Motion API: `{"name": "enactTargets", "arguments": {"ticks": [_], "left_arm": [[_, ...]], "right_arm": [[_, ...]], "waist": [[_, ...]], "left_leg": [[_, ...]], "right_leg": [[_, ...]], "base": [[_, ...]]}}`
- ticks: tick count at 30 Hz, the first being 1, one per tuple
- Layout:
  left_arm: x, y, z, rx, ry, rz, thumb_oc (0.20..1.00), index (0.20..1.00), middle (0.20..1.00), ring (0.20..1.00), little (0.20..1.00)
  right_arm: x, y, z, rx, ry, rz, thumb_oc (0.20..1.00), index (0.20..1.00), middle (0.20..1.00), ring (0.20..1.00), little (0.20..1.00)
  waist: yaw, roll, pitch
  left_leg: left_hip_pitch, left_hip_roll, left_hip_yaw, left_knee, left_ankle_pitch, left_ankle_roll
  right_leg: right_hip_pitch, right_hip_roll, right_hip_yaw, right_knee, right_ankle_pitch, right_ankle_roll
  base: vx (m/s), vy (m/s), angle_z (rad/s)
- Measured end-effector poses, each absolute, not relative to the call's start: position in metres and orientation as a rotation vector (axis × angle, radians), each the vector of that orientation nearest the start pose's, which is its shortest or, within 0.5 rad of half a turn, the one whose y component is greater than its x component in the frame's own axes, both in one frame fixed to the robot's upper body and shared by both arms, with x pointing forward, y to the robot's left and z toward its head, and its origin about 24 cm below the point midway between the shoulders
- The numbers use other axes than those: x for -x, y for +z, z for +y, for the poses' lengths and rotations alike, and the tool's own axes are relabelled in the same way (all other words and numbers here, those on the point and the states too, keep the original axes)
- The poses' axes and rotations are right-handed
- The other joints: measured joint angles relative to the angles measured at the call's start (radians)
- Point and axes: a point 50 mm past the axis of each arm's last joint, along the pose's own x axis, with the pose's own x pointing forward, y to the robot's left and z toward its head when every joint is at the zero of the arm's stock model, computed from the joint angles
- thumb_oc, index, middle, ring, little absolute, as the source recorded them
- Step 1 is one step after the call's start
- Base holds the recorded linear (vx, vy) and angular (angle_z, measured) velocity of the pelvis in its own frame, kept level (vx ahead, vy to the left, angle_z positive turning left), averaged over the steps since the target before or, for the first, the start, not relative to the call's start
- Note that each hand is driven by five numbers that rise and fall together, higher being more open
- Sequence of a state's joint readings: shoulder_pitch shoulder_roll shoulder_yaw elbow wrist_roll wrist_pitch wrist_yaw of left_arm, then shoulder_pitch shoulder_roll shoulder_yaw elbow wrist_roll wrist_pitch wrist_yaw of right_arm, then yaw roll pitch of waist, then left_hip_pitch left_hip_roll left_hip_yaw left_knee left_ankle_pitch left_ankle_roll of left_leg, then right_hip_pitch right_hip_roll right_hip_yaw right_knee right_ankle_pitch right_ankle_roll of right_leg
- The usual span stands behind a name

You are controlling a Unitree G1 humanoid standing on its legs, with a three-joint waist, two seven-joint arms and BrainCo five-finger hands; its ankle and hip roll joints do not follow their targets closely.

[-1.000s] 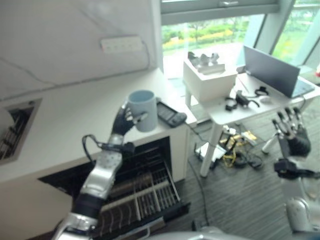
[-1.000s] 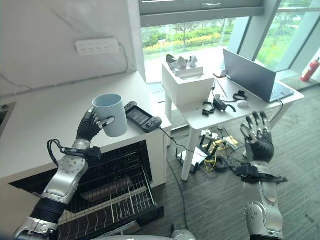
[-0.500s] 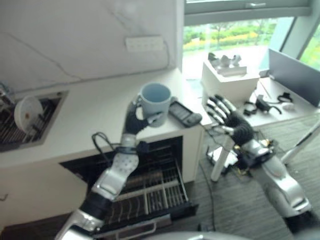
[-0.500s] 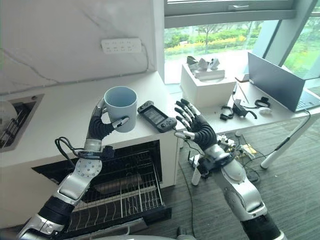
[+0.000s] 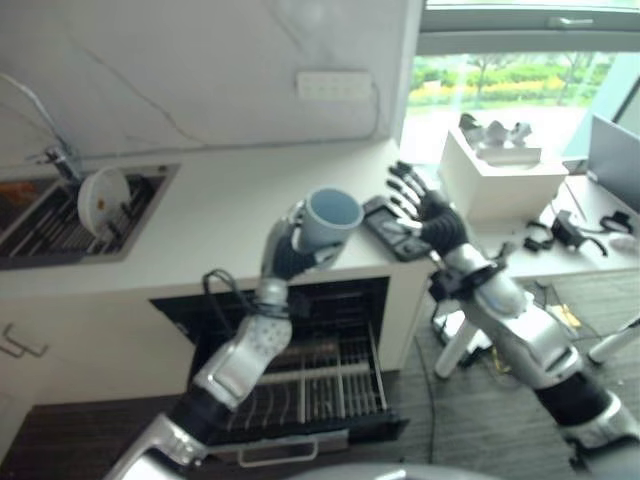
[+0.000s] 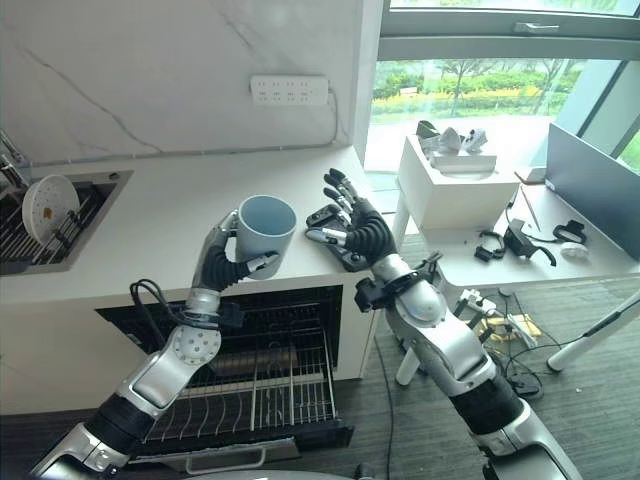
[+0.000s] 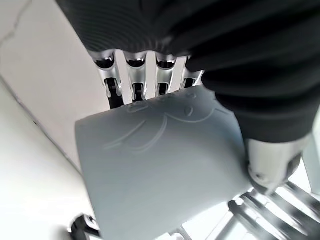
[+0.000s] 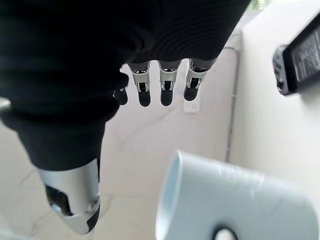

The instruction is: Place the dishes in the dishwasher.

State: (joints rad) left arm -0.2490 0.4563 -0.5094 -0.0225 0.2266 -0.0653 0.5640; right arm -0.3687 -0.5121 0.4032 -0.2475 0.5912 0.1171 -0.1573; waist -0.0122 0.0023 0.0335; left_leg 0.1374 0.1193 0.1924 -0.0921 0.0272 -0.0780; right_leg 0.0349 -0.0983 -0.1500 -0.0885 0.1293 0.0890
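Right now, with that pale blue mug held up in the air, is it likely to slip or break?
The mug looks like smooth glazed ceramic, so probably stiff, slippery and breakable if dropped. The left hand has fingers curled round it, which should steady it. It is empty, so likely light. The right hand is spread open beside it.

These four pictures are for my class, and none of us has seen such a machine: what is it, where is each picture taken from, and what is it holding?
It is a two-armed humanoid robot. Two pictures come from cameras in its head, looking down; the other two come from a camera on each wrist. Its left hand is curled round a pale blue mug, held above a white counter. Its right hand is open, fingers spread, close beside the mug. A dark handheld device lies on the counter. Below, the dishwasher stands open with its rack pulled out. A plate stands in the sink.
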Motion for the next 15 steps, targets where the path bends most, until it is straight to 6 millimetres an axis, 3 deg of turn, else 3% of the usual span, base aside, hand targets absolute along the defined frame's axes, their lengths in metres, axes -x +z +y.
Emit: {"name": "enactTargets", "arguments": {"ticks": [6, 12, 15], "left_arm": [[-0.280, 0.114, 0.115, -0.588, 0.011, -0.520, 0.200, 0.200, 0.200, 0.200, 0.200], [-0.278, 0.111, 0.109, -0.587, -0.016, -0.519, 0.200, 0.200, 0.200, 0.200, 0.200], [-0.278, 0.110, 0.109, -0.589, -0.019, -0.517, 0.200, 0.200, 0.200, 0.200, 0.200]], "right_arm": [[-0.289, 0.142, -0.093, -0.027, 0.466, -0.142, 1.000, 1.000, 1.000, 1.000, 1.000], [-0.291, 0.123, -0.088, -0.023, 0.476, -0.039, 1.000, 1.000, 1.000, 1.000, 1.000], [-0.291, 0.122, -0.088, -0.021, 0.479, -0.031, 1.000, 1.000, 1.000, 1.000, 1.000]], "waist": [[0.004, 0.002, 0.002], [0.006, 0.004, 0.003], [0.007, 0.009, 0.005]], "left_leg": [[-0.003, 0.000, -0.015, 0.000, 0.003, -0.001], [0.000, 0.001, -0.020, 0.000, 0.003, -0.001], [0.000, 0.001, -0.020, 0.000, 0.004, -0.001]], "right_leg": [[0.006, -0.002, -0.016, 0.000, -0.004, 0.001], [0.012, -0.002, -0.022, 0.000, -0.009, 0.003], [0.013, -0.002, -0.022, 0.000, -0.008, 0.002]], "base": [[0.00, 0.002, 0.08], [0.00, -0.002, 0.03], [-0.01, 0.001, 0.00]]}}
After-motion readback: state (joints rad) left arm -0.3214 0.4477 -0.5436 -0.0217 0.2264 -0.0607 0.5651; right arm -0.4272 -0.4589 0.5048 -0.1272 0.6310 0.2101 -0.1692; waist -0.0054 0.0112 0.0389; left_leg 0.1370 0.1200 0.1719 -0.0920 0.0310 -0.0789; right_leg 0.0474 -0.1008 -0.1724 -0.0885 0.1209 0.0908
